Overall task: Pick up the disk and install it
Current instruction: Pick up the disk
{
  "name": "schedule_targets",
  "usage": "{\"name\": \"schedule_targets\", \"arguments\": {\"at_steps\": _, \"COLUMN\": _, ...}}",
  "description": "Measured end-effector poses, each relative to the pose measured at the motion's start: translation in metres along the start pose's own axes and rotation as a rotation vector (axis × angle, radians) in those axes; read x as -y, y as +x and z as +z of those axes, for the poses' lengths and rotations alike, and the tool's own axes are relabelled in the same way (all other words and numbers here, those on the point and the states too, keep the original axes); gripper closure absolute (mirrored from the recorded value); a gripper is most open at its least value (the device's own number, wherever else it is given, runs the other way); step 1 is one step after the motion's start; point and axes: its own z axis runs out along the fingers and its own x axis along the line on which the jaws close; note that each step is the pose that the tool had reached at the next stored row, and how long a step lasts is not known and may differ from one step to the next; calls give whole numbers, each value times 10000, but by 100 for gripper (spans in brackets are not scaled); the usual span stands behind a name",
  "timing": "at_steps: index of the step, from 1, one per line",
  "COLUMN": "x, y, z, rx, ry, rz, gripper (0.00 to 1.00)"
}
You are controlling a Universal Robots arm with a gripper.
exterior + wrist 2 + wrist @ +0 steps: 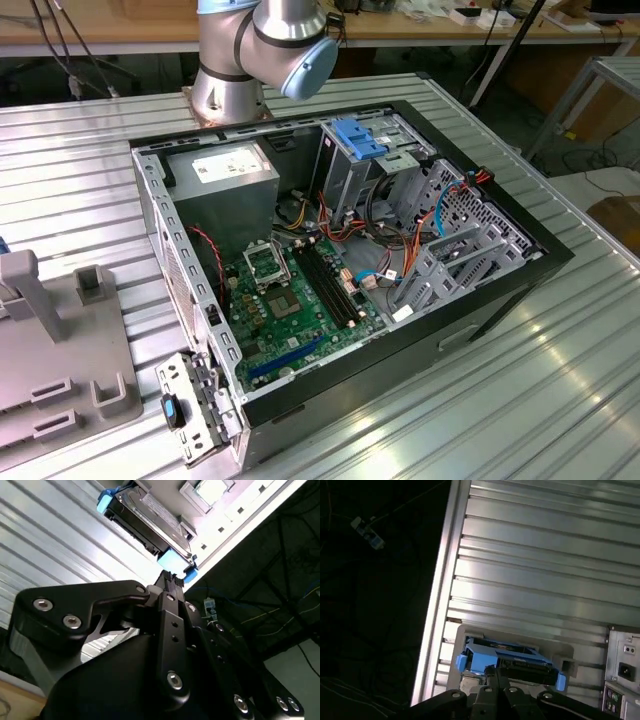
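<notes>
Resting in a grey holder [470, 630] on the ribbed table [545, 555], the disk [490, 655] is not yet in the open computer case [520, 275], so installing looks wholly undone. The gripper [495, 671] sits right at the disk's edge, but it is shut on nothing.

Robotics lab or workshop. A robot arm [265, 50] stands on a base plate on a ribbed aluminium counter [560, 400]. An open computer case [500, 300] lies on its side on the counter, with the motherboard [290, 310], power supply [225, 175] and loose wiring exposed. Grey holding fixtures [60, 350] sit at the exterior view's left. In the first wrist view the disk [520, 655] rests in a grey holder [562, 655] on the slats. A wooden counter [100, 25] runs along the back with cables [75, 80] hanging off it. A metal-framed table [610, 80] is at the exterior view's right.
</notes>
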Motion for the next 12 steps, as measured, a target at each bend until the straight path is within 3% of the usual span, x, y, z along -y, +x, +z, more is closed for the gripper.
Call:
{"name": "schedule_targets", "arguments": {"at_steps": 4, "x": 0, "y": 0, "z": 0, "rx": -57, "ry": -7, "rz": -1033, "gripper": 89}}
{"name": "schedule_targets", "arguments": {"at_steps": 8, "x": 0, "y": 0, "z": 0, "rx": -86, "ry": -10, "rz": -1567, "gripper": 89}}
{"name": "schedule_targets", "arguments": {"at_steps": 12, "x": 0, "y": 0, "z": 0, "rx": -139, "ry": -17, "rz": -2553, "gripper": 89}}
